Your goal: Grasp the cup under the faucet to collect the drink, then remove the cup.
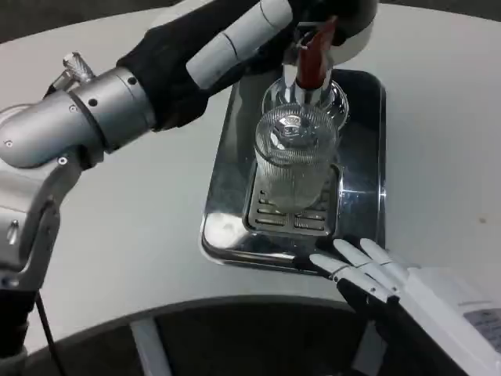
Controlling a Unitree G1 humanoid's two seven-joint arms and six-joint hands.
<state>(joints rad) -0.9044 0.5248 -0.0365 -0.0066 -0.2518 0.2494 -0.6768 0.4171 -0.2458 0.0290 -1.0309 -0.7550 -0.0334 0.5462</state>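
One ribbed clear cup [296, 160] upright on the slotted drip grate [291, 219] of one shiny metal tray [368, 157], directly beneath one faucet [307, 66] with red lever. One white table [141, 235] underneath. Two hands counted. Left hand [258, 35] reaching from the picture's left over the tray to the faucet's top; fingers mostly hidden, so closed or apart cannot be told. Right hand [372, 270] at the tray's near right corner, fingers [352, 252] extended and slightly spread, holding nothing, tips touching or above the tray rim, which of the two cannot be told; hand apart from the cup.
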